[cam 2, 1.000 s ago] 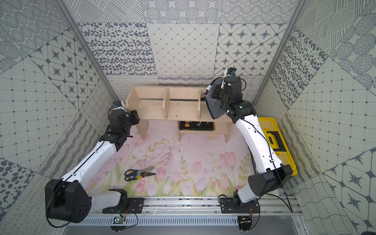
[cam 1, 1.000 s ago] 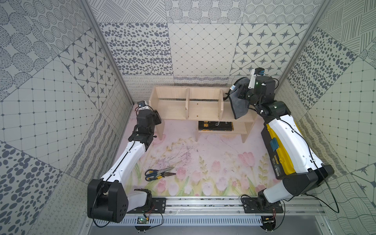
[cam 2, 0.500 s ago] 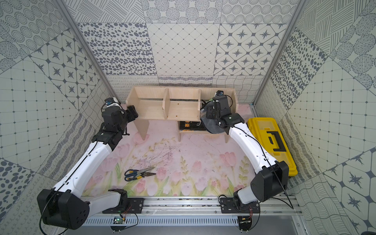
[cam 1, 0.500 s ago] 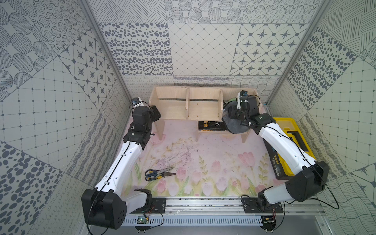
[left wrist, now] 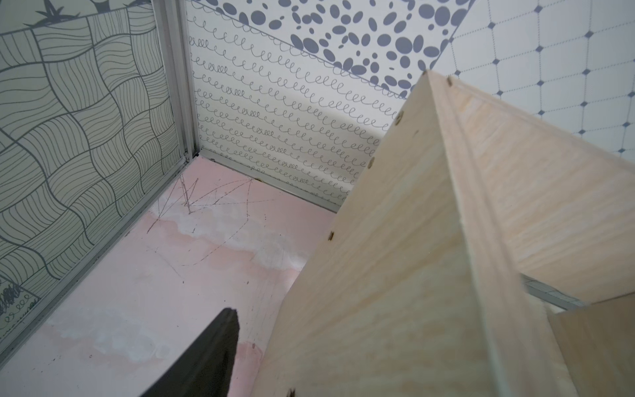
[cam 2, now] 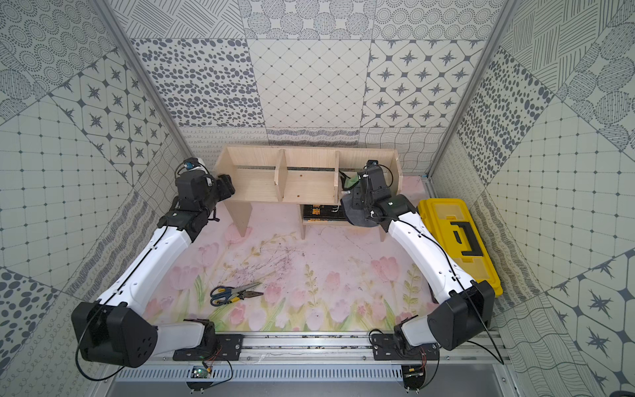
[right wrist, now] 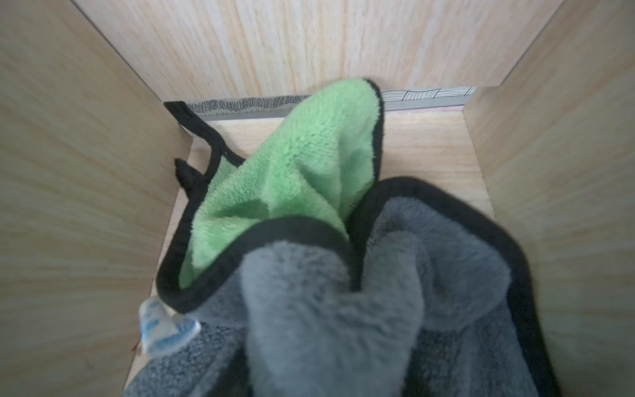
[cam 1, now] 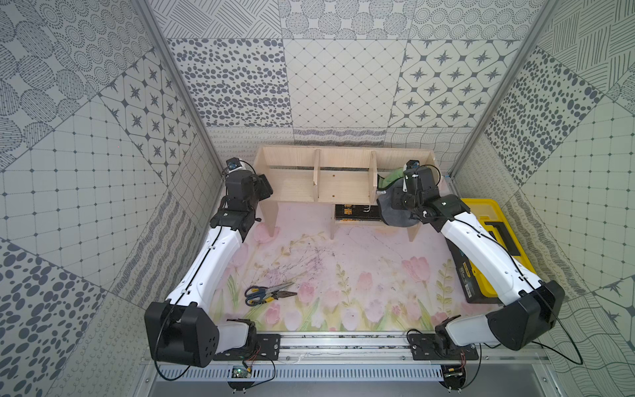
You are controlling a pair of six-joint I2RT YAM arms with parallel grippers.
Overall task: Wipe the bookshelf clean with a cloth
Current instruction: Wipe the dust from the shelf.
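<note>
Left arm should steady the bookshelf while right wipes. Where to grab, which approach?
Top edge of the end panel nearest the left gripper, from above. It's a thin upright board with an empty bay one side and open mat the other, so jaws can straddle it, away from the cloth.

Light: bright, even and diffuse from above in both top views; no glare.
Shadows: soft and faint under the pale-wood three-bay bookshelf, falling onto the pink floral mat.
Left wrist view: wall pattern crisp; my black finger and the nearest wood softer.
Right wrist view: grey-and-green microfibre cloth fuzzy close to the lens, wood grain smeared toward the edges.
</note>
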